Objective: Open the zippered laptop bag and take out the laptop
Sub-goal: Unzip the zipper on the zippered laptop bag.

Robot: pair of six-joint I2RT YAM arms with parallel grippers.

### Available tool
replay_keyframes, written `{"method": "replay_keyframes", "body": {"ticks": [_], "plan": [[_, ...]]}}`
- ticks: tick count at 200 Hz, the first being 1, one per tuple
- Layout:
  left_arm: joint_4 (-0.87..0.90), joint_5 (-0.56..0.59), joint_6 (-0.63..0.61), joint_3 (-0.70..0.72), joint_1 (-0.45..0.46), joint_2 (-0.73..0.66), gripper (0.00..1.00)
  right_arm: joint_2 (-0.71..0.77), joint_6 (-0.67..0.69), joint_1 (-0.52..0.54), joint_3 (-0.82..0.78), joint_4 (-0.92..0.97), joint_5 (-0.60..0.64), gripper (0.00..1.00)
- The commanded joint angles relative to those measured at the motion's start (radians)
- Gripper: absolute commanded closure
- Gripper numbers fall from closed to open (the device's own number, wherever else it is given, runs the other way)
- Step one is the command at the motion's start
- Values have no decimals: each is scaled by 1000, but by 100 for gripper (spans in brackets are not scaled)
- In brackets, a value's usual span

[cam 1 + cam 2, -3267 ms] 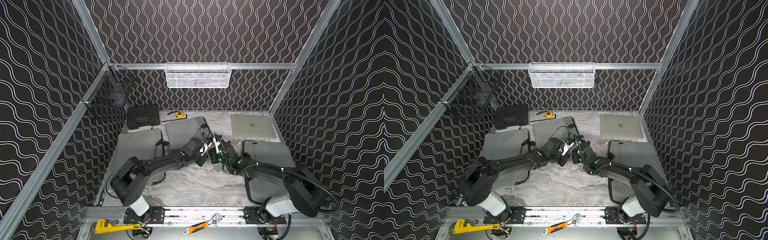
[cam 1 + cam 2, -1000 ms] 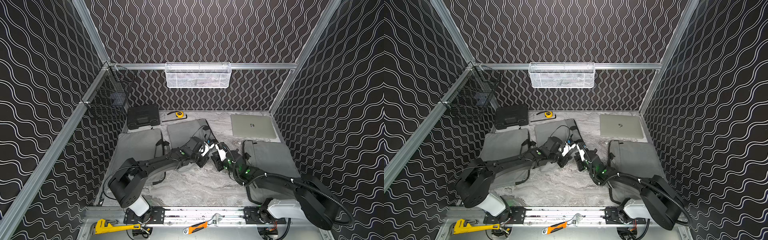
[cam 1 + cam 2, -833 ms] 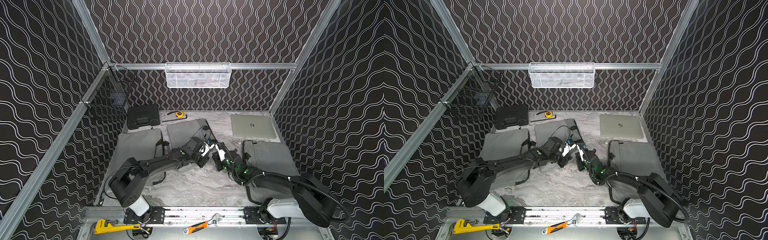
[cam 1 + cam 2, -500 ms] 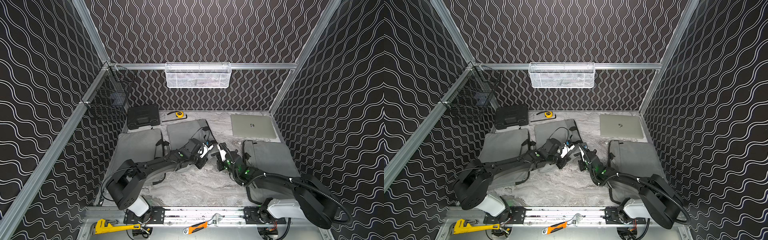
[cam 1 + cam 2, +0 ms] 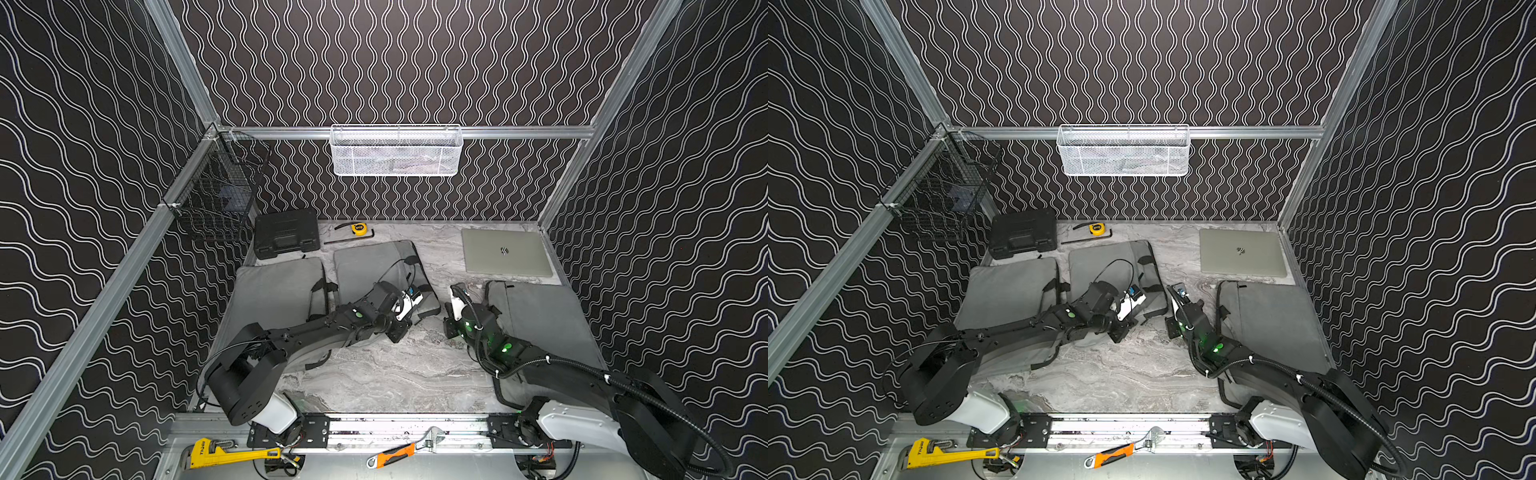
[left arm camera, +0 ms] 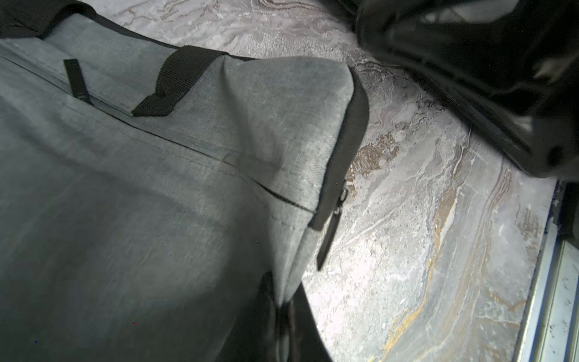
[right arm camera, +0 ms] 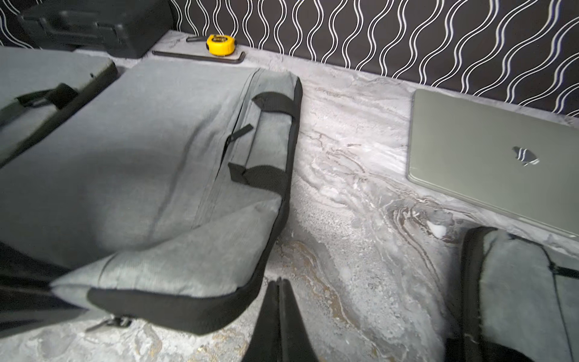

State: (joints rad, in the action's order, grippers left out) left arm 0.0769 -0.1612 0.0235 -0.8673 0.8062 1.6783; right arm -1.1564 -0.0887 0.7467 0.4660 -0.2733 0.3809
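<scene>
A grey fabric laptop bag with black edging and black handle straps is laid in the middle of the bench, its near corner raised. A black zip pull is seen hanging at that corner. A closed silver-grey laptop is laid flat at the back right, well apart.

Both top views: stereo pair, high over the front rail, tilted down toward the back wall. Wide, whole cell in frame, near-identical with a small sideways offset.
Left wrist: very close, steeply down on one corner of the middle laptop bag, its zipper pull and the marble tabletop.
Right wrist: low over the tabletop, facing the back wall.
Overlap: both wrist views catch that bag corner and pull. Right wrist and top views share laptop, tape measure, tool case.
</scene>
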Motion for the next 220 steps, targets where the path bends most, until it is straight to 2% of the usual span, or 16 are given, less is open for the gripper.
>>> {"method": "replay_keyframes", "body": {"ticks": [1,28,49,70,113,141,181,220], "plan": [[-105,-33,7,21,0,-11,100,15,12,-6,3,30,18,100],[-98,-42,4,9,0,9,100,55,-8,-6,0,78,-38,100],[-110,-45,5,-4,1,16,100,131,-69,-6,-57,28,-187,100],[-108,-55,10,-29,0,30,100,154,-169,-1,-129,-98,-337,87],[-95,-81,30,-51,1,23,100,2,-274,20,-134,-259,-410,68],[-87,-78,36,-44,1,0,100,-91,-271,21,-93,-292,-398,62],[-87,-81,44,-41,2,-22,100,-178,-236,21,-21,-264,-318,61],[-85,-89,40,-48,1,-29,100,-222,-218,21,12,-278,-260,68]]}}
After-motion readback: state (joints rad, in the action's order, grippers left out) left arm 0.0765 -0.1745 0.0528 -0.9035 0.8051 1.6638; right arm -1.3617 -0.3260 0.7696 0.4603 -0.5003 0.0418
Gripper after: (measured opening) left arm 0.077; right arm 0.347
